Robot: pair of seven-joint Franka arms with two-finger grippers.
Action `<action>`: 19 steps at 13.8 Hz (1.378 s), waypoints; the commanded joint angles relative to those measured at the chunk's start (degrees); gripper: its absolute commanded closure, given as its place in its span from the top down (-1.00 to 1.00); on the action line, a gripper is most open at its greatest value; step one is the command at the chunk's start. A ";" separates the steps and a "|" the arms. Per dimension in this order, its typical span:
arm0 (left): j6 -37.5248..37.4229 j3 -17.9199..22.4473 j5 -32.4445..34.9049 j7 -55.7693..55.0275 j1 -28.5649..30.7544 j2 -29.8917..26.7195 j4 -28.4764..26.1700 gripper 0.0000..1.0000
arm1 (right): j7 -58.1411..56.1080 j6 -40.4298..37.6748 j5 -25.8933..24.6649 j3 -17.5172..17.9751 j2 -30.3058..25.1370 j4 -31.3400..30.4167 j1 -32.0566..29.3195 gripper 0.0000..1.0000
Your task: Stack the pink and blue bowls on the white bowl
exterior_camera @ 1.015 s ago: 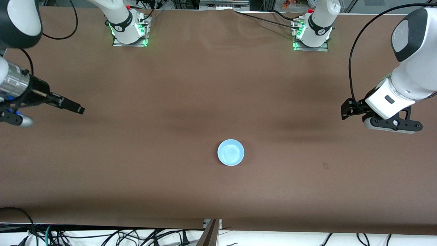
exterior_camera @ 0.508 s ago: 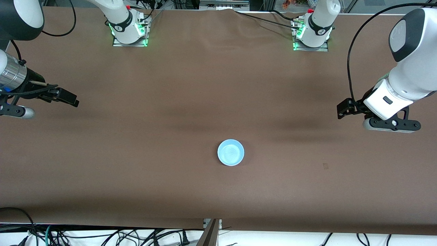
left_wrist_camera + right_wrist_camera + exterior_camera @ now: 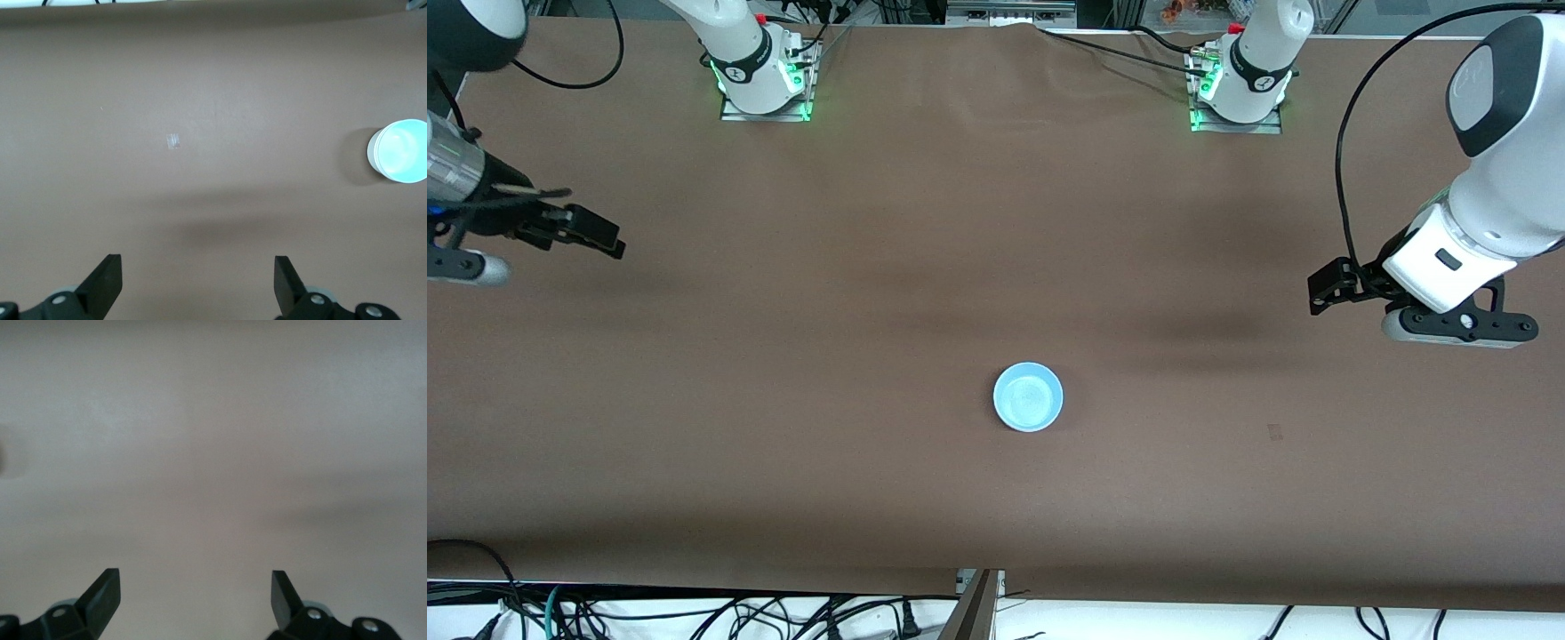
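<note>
The blue bowl (image 3: pixel 1028 396) stands upright near the middle of the table, and it also shows in the left wrist view (image 3: pixel 402 149). A pale wall shows under its rim there; I cannot tell whether that is the white bowl. The pink bowl is hidden. My left gripper (image 3: pixel 1327 290) hangs open over bare table toward the left arm's end, well apart from the bowl, with nothing between its fingers (image 3: pixel 197 261). My right gripper (image 3: pixel 601 238) hangs open and empty over the right arm's end of the table (image 3: pixel 194 575).
A brown cloth (image 3: pixel 800 356) covers the table. Both arm bases (image 3: pixel 765 76) (image 3: pixel 1240 84) stand along the edge farthest from the front camera. A small pale mark (image 3: pixel 1275 432) lies on the cloth. Cables hang below the near edge.
My right gripper has drawn back toward the table's right-arm end and base side. The left arm has shifted only slightly. The blue bowl has not moved.
</note>
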 commanded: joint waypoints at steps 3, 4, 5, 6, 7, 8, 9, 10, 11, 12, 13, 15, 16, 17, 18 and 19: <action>-2.21 0.00 0.35 -0.11 0.36 1.92 3.36 1.00 | -2.00 -0.22 -0.85 1.70 -4.84 -3.92 -1.88 1.00; -2.21 0.09 0.35 -0.11 0.45 1.92 3.36 1.00 | -2.10 -0.14 -0.93 1.70 -4.67 -3.83 -1.88 1.00; -2.21 0.09 0.35 -0.20 0.37 1.92 3.36 1.00 | -2.01 -0.14 -1.20 1.62 -4.58 -3.83 -2.06 1.00; -2.38 0.09 0.35 -0.20 0.37 1.92 3.36 1.00 | -2.10 0.04 -1.37 1.36 -4.40 -3.74 -2.15 1.00; -2.47 0.09 0.43 -0.20 0.37 1.92 3.36 1.00 | -2.27 -0.05 -1.29 1.09 -4.14 -3.22 -2.15 1.00; -2.73 0.09 0.43 -0.20 0.37 1.92 3.36 1.00 | -2.71 -0.22 -1.63 1.09 -3.27 -2.26 -2.06 1.00; -2.74 0.00 0.43 -0.20 0.37 1.92 3.45 1.00 | -2.80 -0.75 -2.51 1.18 -3.17 -1.64 -1.97 1.00; -2.82 0.09 0.43 -0.20 0.37 1.92 3.36 1.00 | -2.80 -1.19 -2.87 1.09 -3.17 -1.46 -1.97 1.00; -2.82 0.09 0.43 -0.28 0.37 1.92 3.36 1.00 | -2.63 -1.36 -2.87 1.09 -3.35 -1.54 -1.97 1.00; -2.82 0.00 0.43 -0.28 0.28 1.92 3.36 1.00 | -2.62 -1.37 -2.78 1.09 -3.17 -1.11 -1.97 1.00; -2.82 0.09 0.43 -0.28 0.28 1.92 3.36 1.00 | -2.54 -1.54 -2.69 1.44 -3.26 -0.84 -1.80 1.00; -2.82 0.09 0.35 -0.37 0.28 1.92 3.36 1.00 | -2.10 -2.33 -2.69 1.88 -3.26 -0.84 -0.66 1.00; -2.82 0.09 0.43 -0.37 0.28 2.00 3.36 1.00 | -2.01 -2.59 -2.43 1.88 -3.35 -0.84 -0.22 1.00; -2.82 0.09 0.35 -0.46 0.28 2.01 3.36 1.00 | -1.66 -3.73 -2.43 2.05 -3.52 -0.93 -0.21 1.00; -2.82 0.09 0.43 -0.55 0.28 1.92 3.45 1.00 | -2.18 -4.00 -2.34 1.79 -3.52 -0.93 -0.30 1.00; -2.82 0.09 0.43 -0.55 0.28 1.92 3.45 1.00 | -2.36 -4.00 -2.34 1.70 -3.52 -1.01 -0.30 1.00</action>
